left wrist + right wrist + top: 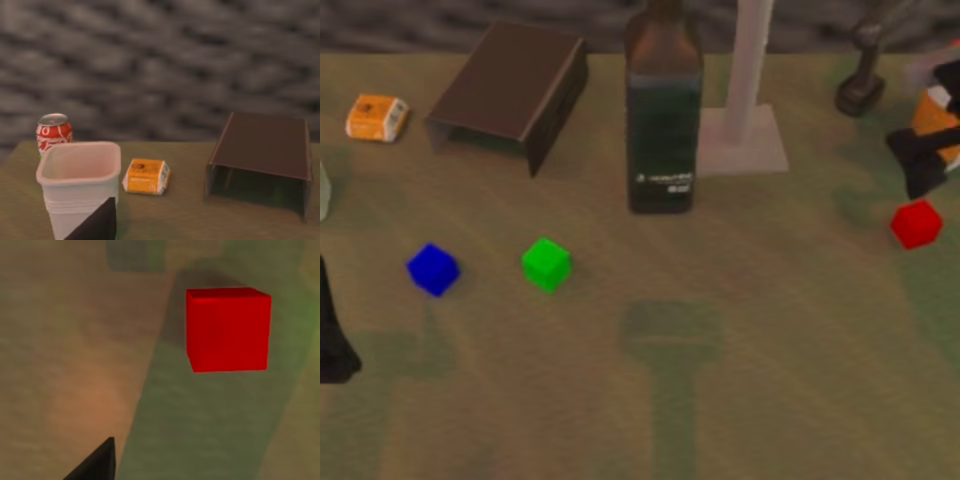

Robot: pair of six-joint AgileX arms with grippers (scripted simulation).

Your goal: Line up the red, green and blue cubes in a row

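Right tool (pixel 920 165), opening can't tell, hovers just beside red cube (pixel 917 224) at surface's right edge, far from green cube (pixel 547 264) and blue cube (pixel 432 269); off-centre descent could knock red off the surface.

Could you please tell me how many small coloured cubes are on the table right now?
3: blue cube at the left, green cube beside it, red cube far right.
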